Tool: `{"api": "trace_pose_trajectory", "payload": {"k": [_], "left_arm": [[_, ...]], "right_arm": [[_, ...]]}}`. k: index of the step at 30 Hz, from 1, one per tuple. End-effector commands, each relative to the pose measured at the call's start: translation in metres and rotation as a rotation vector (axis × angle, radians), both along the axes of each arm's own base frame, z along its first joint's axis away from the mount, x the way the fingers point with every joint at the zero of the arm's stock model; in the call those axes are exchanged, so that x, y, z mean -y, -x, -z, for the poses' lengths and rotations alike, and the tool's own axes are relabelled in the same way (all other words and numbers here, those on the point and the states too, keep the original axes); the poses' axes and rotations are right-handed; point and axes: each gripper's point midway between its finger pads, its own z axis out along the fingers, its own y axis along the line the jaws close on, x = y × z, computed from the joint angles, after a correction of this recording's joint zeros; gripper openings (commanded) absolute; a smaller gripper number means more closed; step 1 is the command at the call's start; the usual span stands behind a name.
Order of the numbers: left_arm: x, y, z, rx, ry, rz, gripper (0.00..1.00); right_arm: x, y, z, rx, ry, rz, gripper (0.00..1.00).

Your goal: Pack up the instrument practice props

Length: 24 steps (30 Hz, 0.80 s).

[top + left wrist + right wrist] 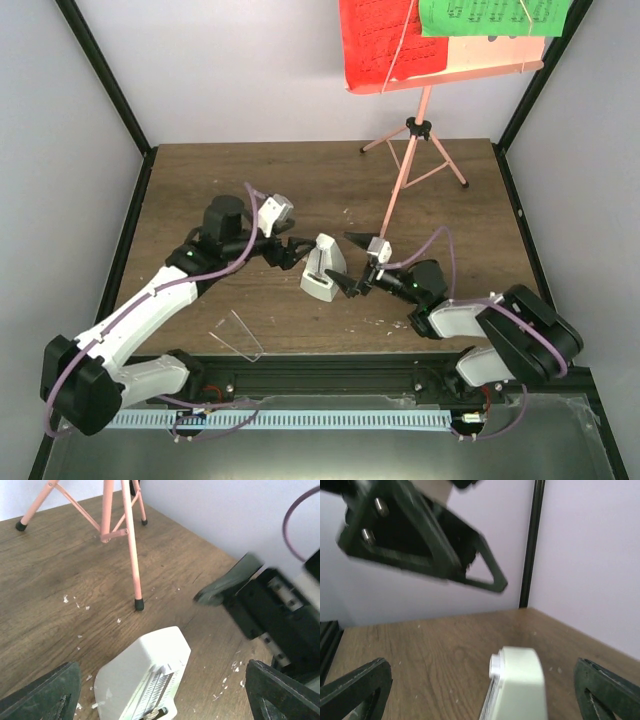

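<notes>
Sitting near the middle of the top view, the small white metronome [320, 268] is resting on the brown worktop [250, 180]. The left fingers [45, 690] are spreading wide open, with the metronome between them and not touching them. The right fingers [355, 687] are gaping open too, one on each side of it. The pink music stand [418, 126] is standing at the upper right, holding a red page [375, 40] and a green page [490, 15]. A clear cover [238, 335] is lying at the lower left.
</notes>
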Motion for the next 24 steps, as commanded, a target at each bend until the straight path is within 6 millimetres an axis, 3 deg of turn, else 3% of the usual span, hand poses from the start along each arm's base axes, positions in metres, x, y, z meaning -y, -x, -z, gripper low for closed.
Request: {"api": "trace_pose_trajectory", "payload": {"k": [1, 8, 17, 24], "left_arm": [[0.013, 0.005, 0.025, 0.054, -0.134, 0.015, 0.90], [0.026, 0.006, 0.057, 0.017, -0.240, 0.019, 0.90], [0.029, 0.002, 0.072, -0.013, -0.277, 0.001, 0.85], [0.030, -0.004, 0.077, -0.032, -0.278, -0.025, 0.72]], "right_arm": [[0.024, 0.004, -0.041, 0.138, -0.106, 0.119, 1.00], [0.063, 0.000, -0.042, 0.154, -0.134, 0.323, 1.00], [0.066, -0.002, -0.033, 0.127, -0.120, 0.345, 1.00], [0.066, -0.005, -0.029, 0.111, -0.119, 0.356, 1.00]]}}
